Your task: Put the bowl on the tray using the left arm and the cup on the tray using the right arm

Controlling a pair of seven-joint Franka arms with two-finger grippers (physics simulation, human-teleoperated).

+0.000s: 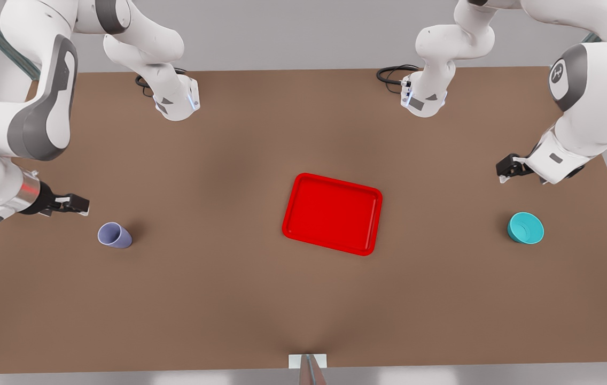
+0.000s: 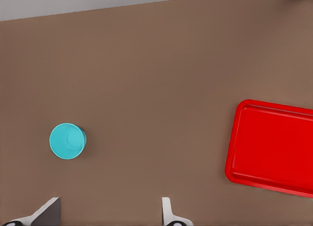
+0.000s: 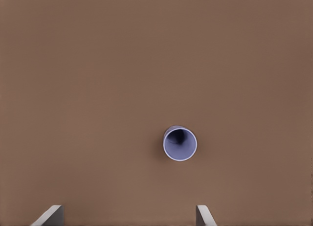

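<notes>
Grippers both spread wide, holding nothing: left gripper (image 1: 506, 170) above bowl (image 1: 526, 228), right gripper (image 1: 72, 204) above cup (image 1: 114, 235). I judge tray (image 1: 332, 213) sits central so each arm reaches it.

A wide, flat brown tabletop (image 1: 218, 299) with a matte surface spreads across nearly the whole scene. At its far edge two bundles of looped black cable (image 1: 391, 74) lie on the wood, one toward each far corner, and beyond that edge stands a plain pale grey wall (image 1: 293, 32). At the middle of the tabletop's near edge sits a small white square plate (image 1: 308, 361) with a thin grey rod crossing it.
</notes>
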